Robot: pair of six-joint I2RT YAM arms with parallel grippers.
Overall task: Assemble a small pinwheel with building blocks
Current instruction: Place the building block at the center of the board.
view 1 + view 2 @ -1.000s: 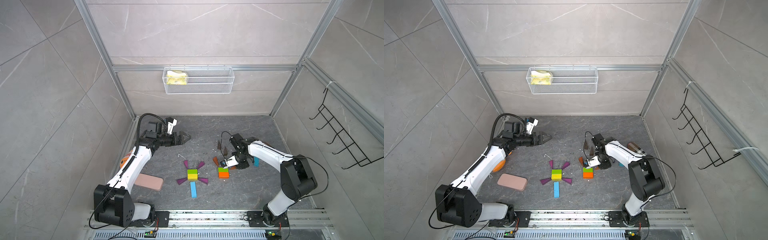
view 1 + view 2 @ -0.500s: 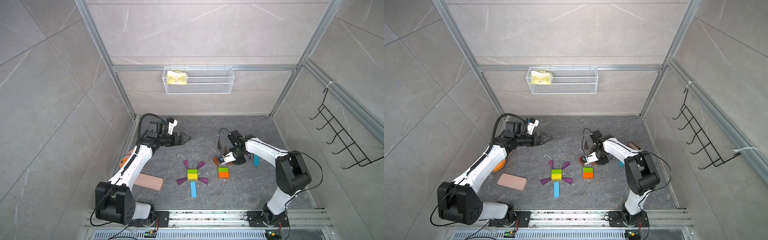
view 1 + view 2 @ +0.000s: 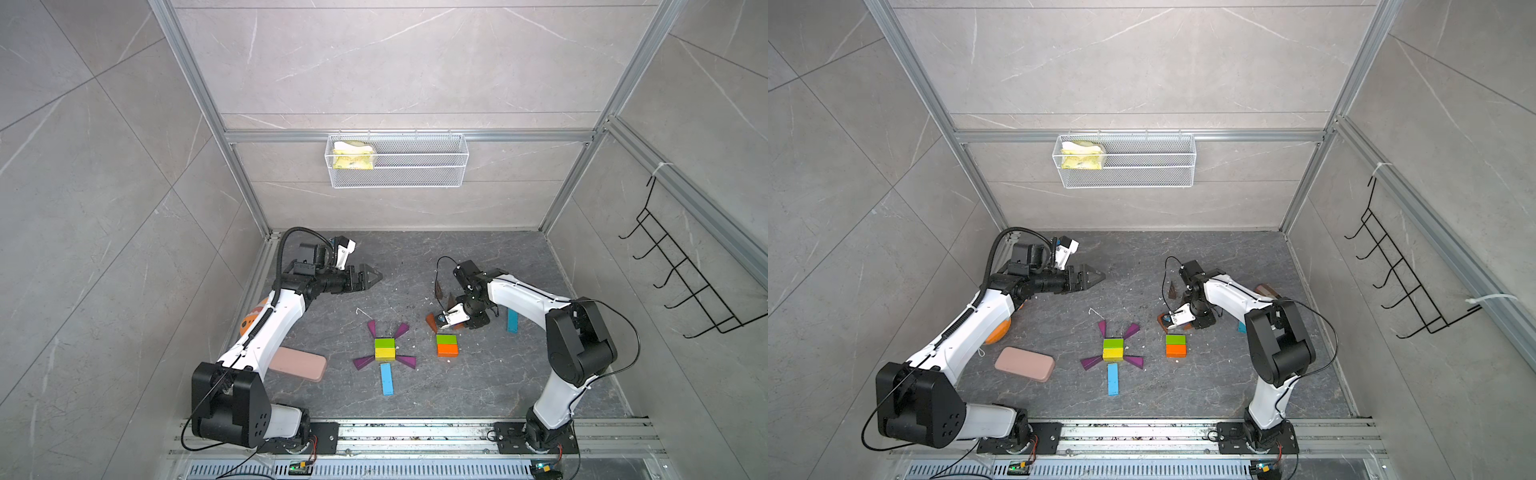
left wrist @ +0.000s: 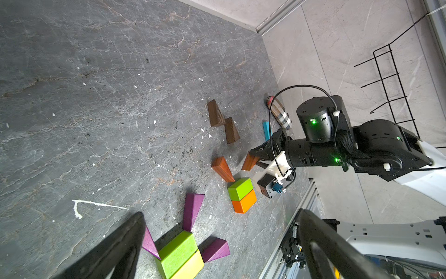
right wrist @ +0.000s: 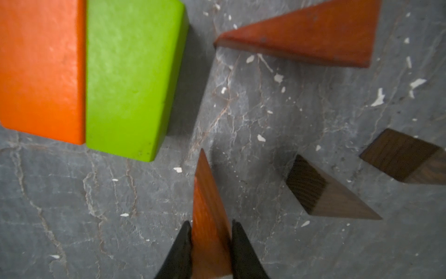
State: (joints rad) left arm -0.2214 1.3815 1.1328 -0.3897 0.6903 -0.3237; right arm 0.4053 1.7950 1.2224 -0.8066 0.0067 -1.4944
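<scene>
Front: blue bar, then green-yellow brick pair with four purple wedges at its corners. Beside it, green-orange brick pair. Just behind that, right jaws clenched on an orange wedge, tip toward the green brick. Second orange wedge near, two brown wedges further. Farthest back, left jaws spread wide and empty, above the surface.

A: How did the green painted brick and yellow painted brick lie?
B: Touching, flat on the surface. Four purple triangular wedges fanned from their corners, with a long flat blue bar just beside the yellow.
A: And the orange triangular wedge?
B: Pinched between the black fingers of the right gripper, tip near a second green brick.
</scene>
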